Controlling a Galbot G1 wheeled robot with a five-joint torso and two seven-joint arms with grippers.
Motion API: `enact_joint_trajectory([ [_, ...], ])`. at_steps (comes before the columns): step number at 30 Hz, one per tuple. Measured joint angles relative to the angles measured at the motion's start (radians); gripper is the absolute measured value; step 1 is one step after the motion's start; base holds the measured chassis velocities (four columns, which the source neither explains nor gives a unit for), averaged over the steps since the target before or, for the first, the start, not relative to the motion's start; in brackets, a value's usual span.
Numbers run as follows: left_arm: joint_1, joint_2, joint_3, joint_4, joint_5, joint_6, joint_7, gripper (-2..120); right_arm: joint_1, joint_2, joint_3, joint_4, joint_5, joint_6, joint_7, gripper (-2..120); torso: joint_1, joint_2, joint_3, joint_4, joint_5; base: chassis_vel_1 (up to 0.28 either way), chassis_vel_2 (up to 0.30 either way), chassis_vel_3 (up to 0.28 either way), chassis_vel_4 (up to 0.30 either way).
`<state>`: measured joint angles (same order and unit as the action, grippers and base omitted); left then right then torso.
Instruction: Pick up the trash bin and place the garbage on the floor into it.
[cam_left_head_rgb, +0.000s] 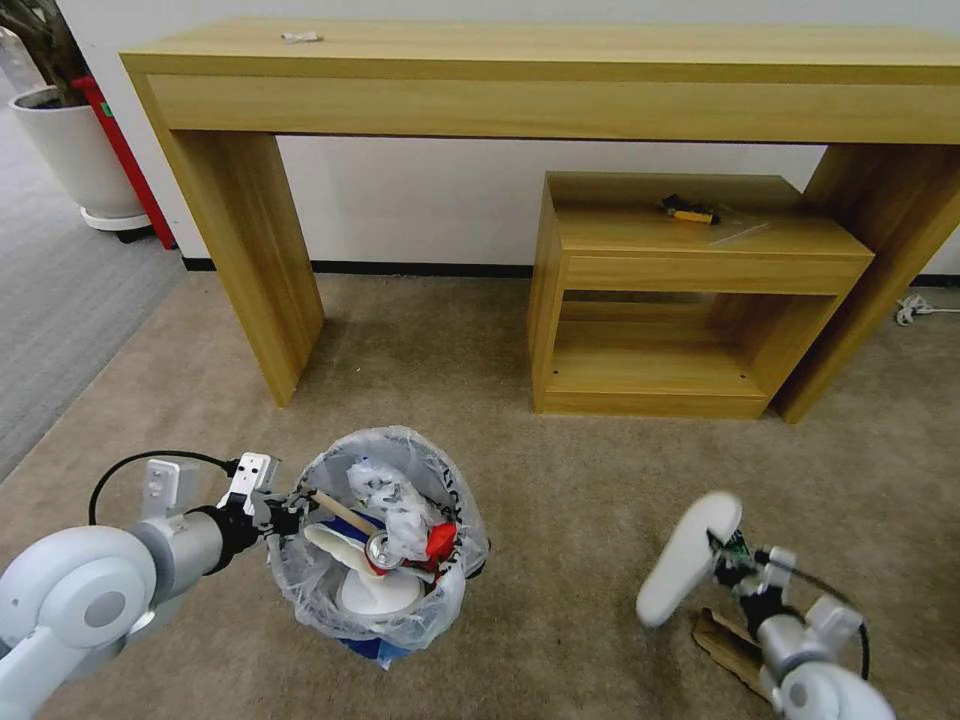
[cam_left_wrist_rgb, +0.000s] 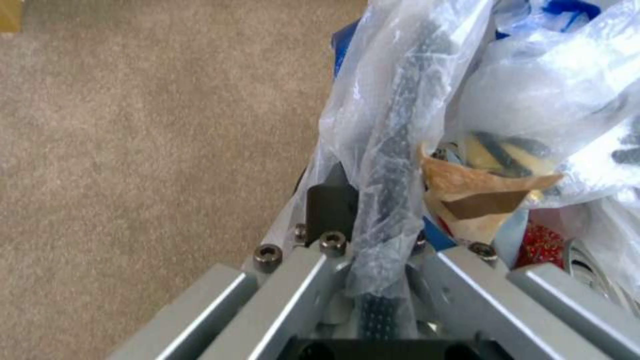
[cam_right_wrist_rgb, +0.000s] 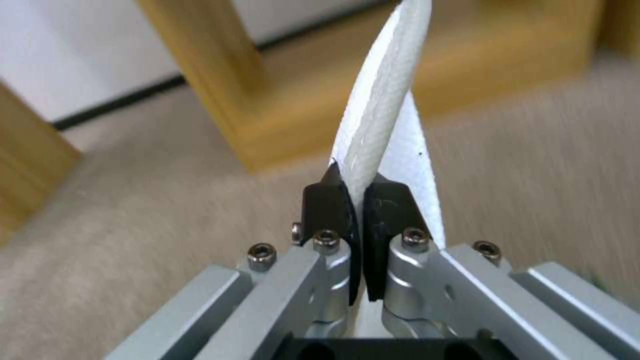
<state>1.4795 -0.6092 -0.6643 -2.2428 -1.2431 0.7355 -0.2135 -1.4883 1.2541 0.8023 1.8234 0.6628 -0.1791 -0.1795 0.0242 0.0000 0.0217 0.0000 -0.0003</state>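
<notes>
The left tool (cam_left_head_rgb: 285, 507) is clamped on the rim of the trash bin (cam_left_head_rgb: 380, 535); in the left wrist view its dark fingers (cam_left_wrist_rgb: 331, 205) pinch the black mesh wall together with the crinkly clear liner bag (cam_left_wrist_rgb: 533, 100). Whether the bin rests on the beige carpet floor (cam_left_head_rgb: 560, 500) or hangs just above it cannot be told. Inside it lie a white foam insole (cam_left_head_rgb: 345, 548), a crushed red can (cam_left_head_rgb: 383, 552), crumpled white wrappers (cam_left_head_rgb: 390, 495), a thin stick (cam_left_head_rgb: 340, 512) and a red scrap (cam_left_head_rgb: 441, 540); the left wrist view also shows a torn brown cardboard scrap (cam_left_wrist_rgb: 477, 192) among them. The liner carries black print, too crumpled to read.

The right tool (cam_left_head_rgb: 722, 556) is closed tight on the edge of a second white insole (cam_left_head_rgb: 690, 558), the black pads (cam_right_wrist_rgb: 327, 207) pressed against its textured foam, and the insole stands up off the carpet to the right of the bin. A piece of brown cardboard (cam_left_head_rgb: 725, 640) lies on the floor just under that arm.

Behind stands a wooden worktop (cam_left_head_rgb: 540, 60) with a lower shelf unit (cam_left_head_rgb: 690, 290) beneath it, and a small yellow-black implement (cam_left_head_rgb: 690, 210) lies on the shelf unit's top. No readable brand or label shows anywhere.
</notes>
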Motion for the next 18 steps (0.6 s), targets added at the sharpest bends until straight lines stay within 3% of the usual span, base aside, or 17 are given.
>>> enact_joint_trajectory([
  [5, -0.025, 0.002, 0.022, -0.001, -0.010, 0.000, -0.013, 0, 0.013, -0.064, -0.008, 0.088, -0.019, -0.007, -0.014, 0, 0.000, 0.000, 0.000, 0.0000, 0.0000, 0.000, 0.000, 0.000, 0.000],
  [8, -0.071, 0.008, 0.076, -0.002, -0.047, 0.000, -0.050, 0, 0.046, -0.184, -0.049, 0.201, -0.015, -0.030, -0.029, 0, 0.000, 0.000, 0.000, -0.0001, -0.0002, 0.000, 0.000, 0.000, 0.000],
  [9, -0.071, 0.008, 0.076, -0.002, -0.047, 0.000, -0.050, 0, 0.046, -0.184, -0.049, 0.201, -0.015, -0.030, -0.029, 0, 0.000, 0.000, 0.000, -0.0001, -0.0002, 0.000, 0.000, 0.000, 0.000],
  [12, -0.116, 0.030, 0.135, 0.000, -0.077, 0.000, -0.090, 0, 0.130, -0.292, -0.148, 0.297, 0.046, -0.064, -0.040, 0, 0.000, 0.000, 0.000, -0.0003, -0.0003, 0.000, 0.000, 0.000, 0.000],
  [13, -0.116, 0.030, 0.135, 0.000, -0.077, 0.000, -0.090, 0, 0.130, -0.292, -0.148, 0.297, 0.046, -0.064, -0.040, 0, 0.000, 0.000, 0.000, -0.0003, -0.0003, 0.000, 0.000, 0.000, 0.000],
  [18, -0.151, 0.074, 0.179, 0.010, -0.109, 0.000, -0.126, 0, 0.377, -0.377, -0.386, 0.354, 0.181, -0.104, -0.045, 0, 0.000, 0.000, 0.000, 0.0007, -0.0005, 0.000, 0.000, 0.000, 0.000],
])
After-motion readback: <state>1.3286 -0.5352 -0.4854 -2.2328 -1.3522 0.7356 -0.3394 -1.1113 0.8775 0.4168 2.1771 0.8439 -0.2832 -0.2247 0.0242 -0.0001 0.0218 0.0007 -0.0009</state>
